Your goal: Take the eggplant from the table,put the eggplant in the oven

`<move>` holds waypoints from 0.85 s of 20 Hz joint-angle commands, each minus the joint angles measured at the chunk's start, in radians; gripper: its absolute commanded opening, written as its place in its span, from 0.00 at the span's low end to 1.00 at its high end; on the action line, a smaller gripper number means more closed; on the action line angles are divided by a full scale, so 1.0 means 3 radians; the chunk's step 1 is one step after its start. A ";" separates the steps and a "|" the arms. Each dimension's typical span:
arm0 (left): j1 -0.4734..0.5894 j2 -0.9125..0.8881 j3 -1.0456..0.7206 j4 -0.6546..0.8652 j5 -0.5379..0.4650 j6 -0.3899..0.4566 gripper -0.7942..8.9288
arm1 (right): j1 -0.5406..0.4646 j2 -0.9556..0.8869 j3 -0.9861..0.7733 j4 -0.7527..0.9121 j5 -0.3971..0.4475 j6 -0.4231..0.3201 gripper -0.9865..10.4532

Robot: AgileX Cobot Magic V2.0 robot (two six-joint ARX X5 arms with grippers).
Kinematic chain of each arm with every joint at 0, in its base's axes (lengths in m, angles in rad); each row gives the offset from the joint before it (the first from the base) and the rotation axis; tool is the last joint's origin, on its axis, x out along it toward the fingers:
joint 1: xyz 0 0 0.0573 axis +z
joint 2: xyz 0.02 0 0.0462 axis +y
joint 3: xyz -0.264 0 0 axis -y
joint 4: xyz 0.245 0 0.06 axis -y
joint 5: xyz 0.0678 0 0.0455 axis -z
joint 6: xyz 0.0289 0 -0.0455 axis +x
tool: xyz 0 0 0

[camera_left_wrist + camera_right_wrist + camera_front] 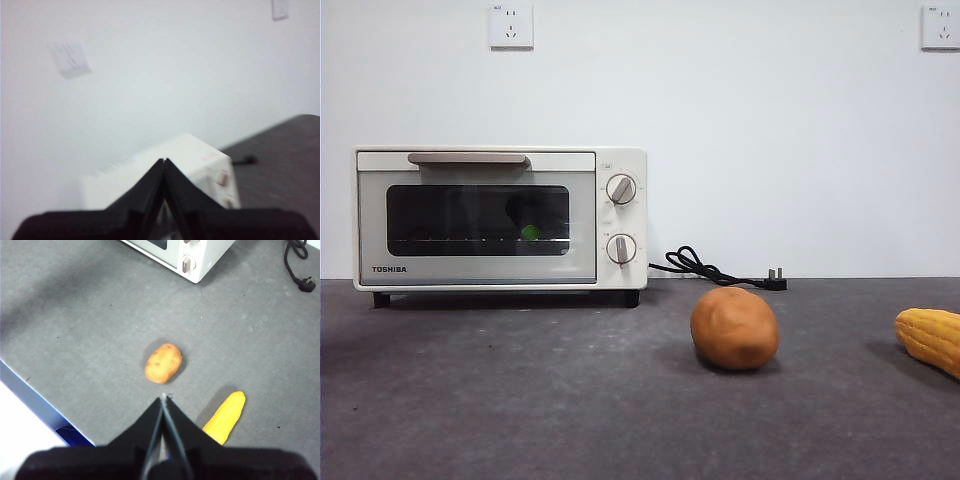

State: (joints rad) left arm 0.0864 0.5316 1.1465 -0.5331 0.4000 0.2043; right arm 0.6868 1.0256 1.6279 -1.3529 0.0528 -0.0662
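Observation:
The cream-white oven (500, 218) stands at the back left of the table (520, 400) with its door closed. Behind the glass window shows the bright green stem end of the eggplant (530, 232) on the rack; its dark body blends into the dim interior. My left gripper (164, 161) is shut and empty, held high above and in front of the oven (195, 157). My right gripper (163, 398) is also shut and empty, high over the table with the oven's knob corner (200, 257) far from it. Neither arm shows in the front view.
An orange-brown potato (734, 328) (163, 363) lies mid-table, right of the oven. A yellow corn cob (930, 338) (225, 417) lies at the right edge. The oven's black cable and plug (720, 270) (300, 270) rest by the wall. The table's edge (35, 402) is near the right arm.

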 commanded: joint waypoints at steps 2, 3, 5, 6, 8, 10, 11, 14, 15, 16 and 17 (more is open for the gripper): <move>0.0058 -0.0238 -0.0214 0.0058 -0.0165 0.0345 0.08 | 0.0000 0.0000 -0.0027 -0.0074 0.0004 0.0032 0.09; 0.0074 -0.0331 -0.0373 0.0123 -0.0209 0.0343 0.08 | 0.0000 0.0000 -0.0027 -0.0074 0.0004 0.0032 0.09; 0.0089 -0.0544 -0.0807 0.0318 -0.0214 0.0338 0.08 | 0.0000 0.0000 -0.0027 -0.0074 0.0004 0.0032 0.09; 0.0089 -0.0657 -0.1057 0.0437 -0.0200 0.0315 0.08 | 0.0000 0.0000 -0.0027 -0.0074 0.0004 0.0032 0.09; 0.0090 -0.0858 -0.1545 0.0688 -0.0203 0.0181 0.08 | 0.0001 0.0000 -0.0027 -0.0072 0.0004 0.0032 0.09; 0.0090 -0.1031 -0.1972 0.0842 -0.0205 0.0076 0.08 | 0.0000 0.0000 -0.0027 -0.0074 0.0004 0.0032 0.09; 0.0090 -0.1110 -0.2157 0.0882 -0.0206 0.0036 0.08 | 0.0000 0.0000 -0.0027 -0.0074 0.0004 0.0032 0.09; 0.0090 -0.1286 -0.2597 0.0908 -0.0223 -0.0058 0.08 | 0.0000 0.0001 -0.0027 -0.0074 0.0004 0.0032 0.09; 0.0090 -0.1333 -0.2716 0.0909 -0.0282 -0.0080 0.08 | 0.0000 0.0001 -0.0027 -0.0074 0.0004 0.0032 0.09; 0.0090 -0.1376 -0.2825 0.0908 -0.0319 -0.0114 0.08 | 0.0000 0.0001 -0.0027 -0.0074 0.0004 0.0032 0.09; 0.0090 -0.1424 -0.2930 0.0909 -0.0364 -0.0148 0.08 | 0.0000 0.0001 -0.0027 -0.0074 0.0004 0.0032 0.09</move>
State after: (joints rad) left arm 0.1093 0.1074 0.2737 -0.2741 0.2932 0.1799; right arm 0.6868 1.0256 1.6279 -1.3529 0.0528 -0.0662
